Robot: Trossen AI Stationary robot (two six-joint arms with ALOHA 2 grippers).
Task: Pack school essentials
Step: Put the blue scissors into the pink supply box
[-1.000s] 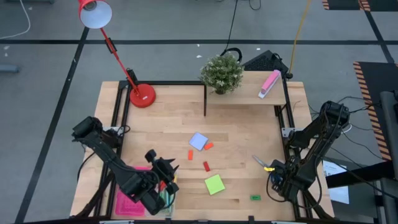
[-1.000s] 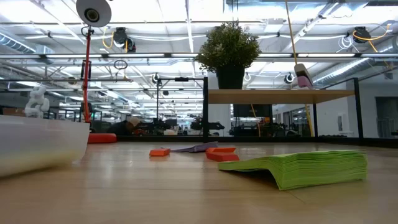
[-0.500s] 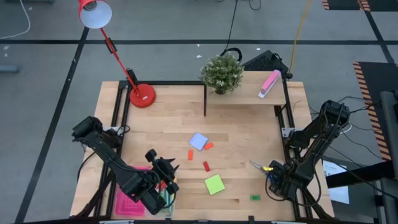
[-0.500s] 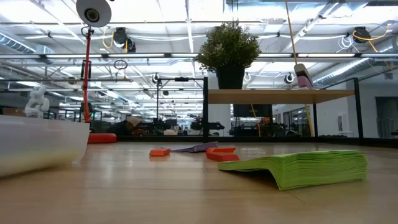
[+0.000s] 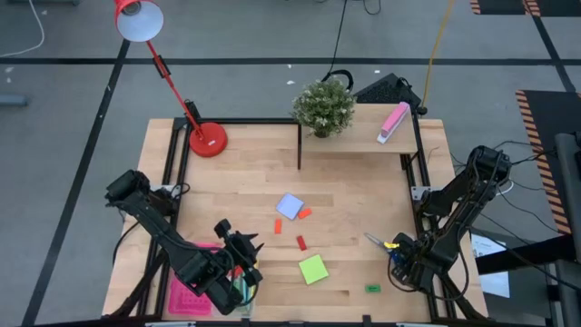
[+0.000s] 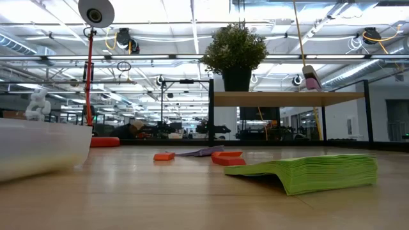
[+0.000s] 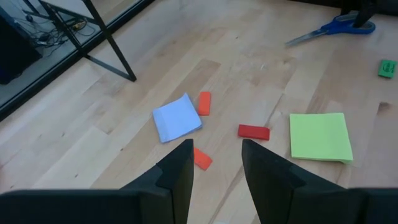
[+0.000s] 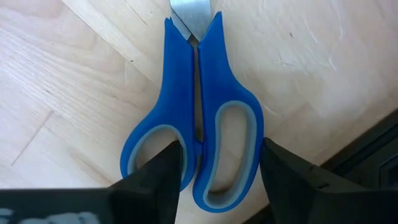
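Pale wood table (image 5: 345, 195); glossy blue plastic scissors (image 8: 196, 134).

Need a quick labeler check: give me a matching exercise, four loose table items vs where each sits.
Things:
1. blue-handled scissors
2. green note pad
3. pale-blue note pad
4. small green block

Places:
A. table middle, beside an orange block
B. near the front edge, between the green pad and the right arm
C. between the right gripper's fingers, at the table's right edge
D. front of centre, just past the red block

Pairs: 1-C, 2-D, 3-A, 4-B
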